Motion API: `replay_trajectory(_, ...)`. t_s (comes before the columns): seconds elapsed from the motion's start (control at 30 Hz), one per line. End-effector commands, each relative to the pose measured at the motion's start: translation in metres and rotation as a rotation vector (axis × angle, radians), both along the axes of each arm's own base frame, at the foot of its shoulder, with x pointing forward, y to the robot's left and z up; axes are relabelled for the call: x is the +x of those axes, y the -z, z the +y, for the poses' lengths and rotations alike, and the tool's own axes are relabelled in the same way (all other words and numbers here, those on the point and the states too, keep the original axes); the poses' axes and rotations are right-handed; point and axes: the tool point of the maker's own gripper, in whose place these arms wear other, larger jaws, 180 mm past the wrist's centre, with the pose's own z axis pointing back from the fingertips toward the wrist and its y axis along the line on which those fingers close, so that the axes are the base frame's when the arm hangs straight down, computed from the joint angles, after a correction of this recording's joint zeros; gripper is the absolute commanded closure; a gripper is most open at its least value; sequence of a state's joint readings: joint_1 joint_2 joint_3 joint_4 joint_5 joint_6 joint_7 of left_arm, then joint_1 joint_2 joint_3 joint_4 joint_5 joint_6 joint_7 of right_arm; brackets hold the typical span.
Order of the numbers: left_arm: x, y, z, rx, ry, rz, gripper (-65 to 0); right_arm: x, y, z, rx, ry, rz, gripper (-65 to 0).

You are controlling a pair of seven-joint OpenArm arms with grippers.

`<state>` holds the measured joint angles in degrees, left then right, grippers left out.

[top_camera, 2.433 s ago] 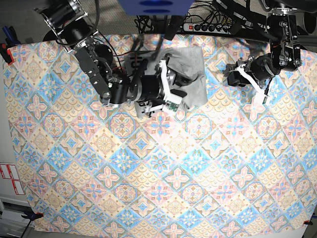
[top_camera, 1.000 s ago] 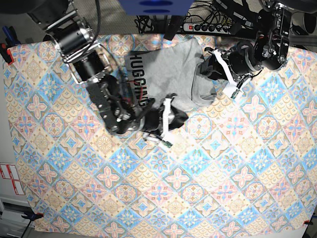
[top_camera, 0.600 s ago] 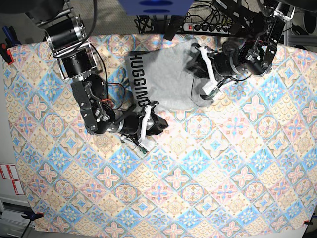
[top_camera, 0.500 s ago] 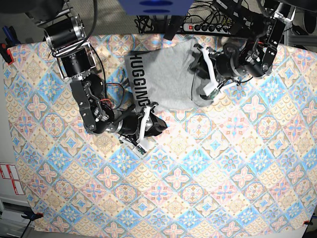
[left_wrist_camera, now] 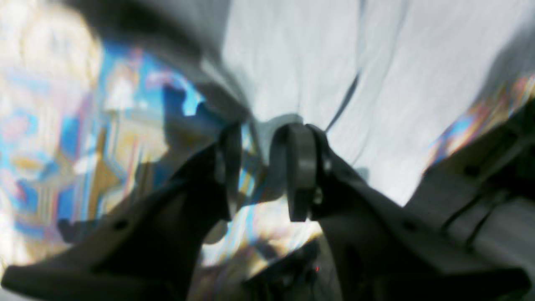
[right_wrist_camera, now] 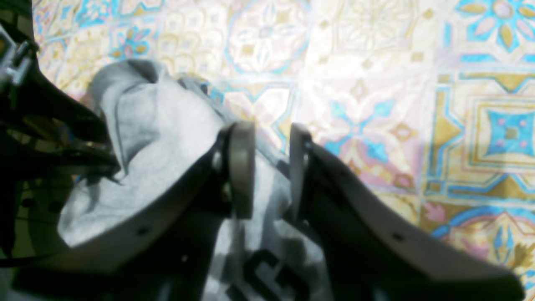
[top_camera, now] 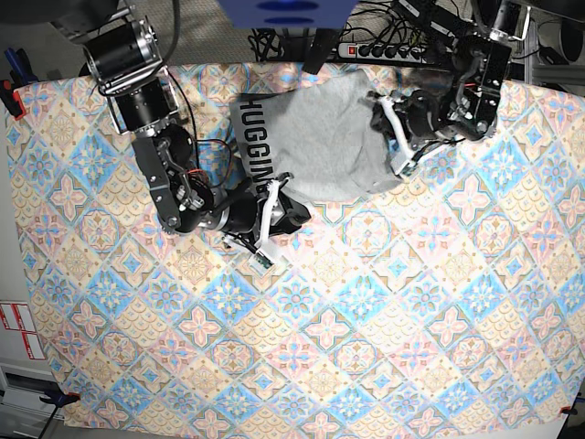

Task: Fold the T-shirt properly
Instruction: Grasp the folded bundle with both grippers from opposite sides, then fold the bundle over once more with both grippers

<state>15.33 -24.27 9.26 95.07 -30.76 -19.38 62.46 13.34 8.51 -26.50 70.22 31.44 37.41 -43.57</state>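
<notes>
Light heather-grey T-shirt (top_camera: pixel 324 146) with black block lettering, pastel blue, pink and yellow tile-patterned tablecloth (top_camera: pixel 366 347)

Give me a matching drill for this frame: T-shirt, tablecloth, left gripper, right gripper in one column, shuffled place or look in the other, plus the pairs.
Things:
1. T-shirt
2. tablecloth
3. left gripper
4. right gripper

Descriptions:
A. pastel tile pattern in blue, pink and yellow
B. at the shirt's edge beside the black lettering
C. light grey, black block capitals along one side
D. at the plain edge of the shirt, away from the lettering

Pairs: 1-C, 2-A, 3-D, 4-B
</notes>
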Motion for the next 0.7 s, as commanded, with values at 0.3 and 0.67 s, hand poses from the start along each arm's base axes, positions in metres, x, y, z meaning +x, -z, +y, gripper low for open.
replay_trajectory(0.3, 0.001, -0.076, -0.054, -0.155, 0.133, -0.193, -13.9, 0.008, -0.015, 0.012, 0.021, -0.032, -0.048, -13.4)
replay_trajectory(0.67, -0.023, -0.031, -0.096, -0.196, 0.281, -0.020, -0.8, -0.004, 0.034, -0.014, -0.384, -0.198, -0.163, -4.7)
